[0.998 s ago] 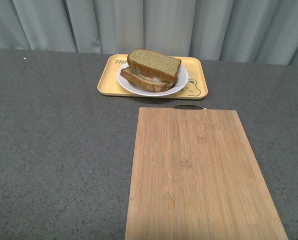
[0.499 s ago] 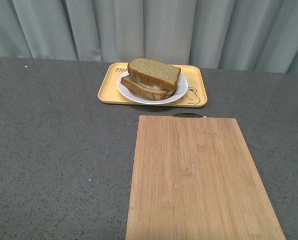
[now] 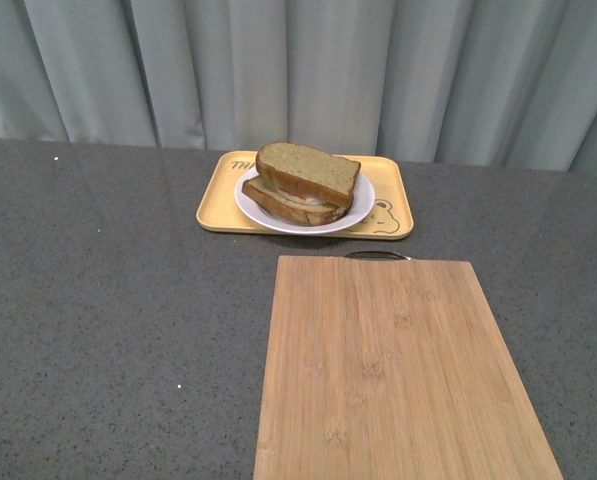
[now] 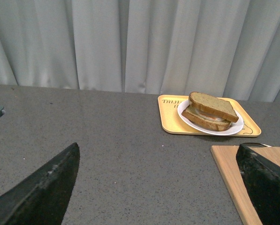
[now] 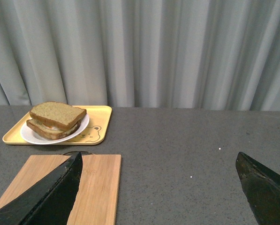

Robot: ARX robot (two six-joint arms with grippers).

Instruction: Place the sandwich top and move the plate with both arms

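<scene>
- The grey speckled desk [image 3: 108,320] carries everything, and a pale curtain [image 3: 308,70] hangs behind it.
- The bamboo cutting board [image 3: 398,370] lies on the near part of the desk, bare, its metal handle loop toward the tray.
- The yellow bear-printed tray [image 3: 393,205] sits just beyond the board, and the white plate [image 3: 250,195] rests on it.
- The sandwich top [image 3: 308,168] already lies on the lower slice, slightly askew, so the placing step looks done and the plate move appears to be the step in hand.
- The left end effector [image 4: 154,187] and the right end effector [image 5: 158,187] each show two dark fingers spread wide with nothing between them; both hang well apart from the plate, and neither arm shows in the front view.
- A good move would likely bring each end effector to opposite rims of the plate, low and level, closing on bare rim and not on bread.
- Lifting evenly and slowly matters, since the loose, offset top slice could slide if the plate tilts.
</scene>
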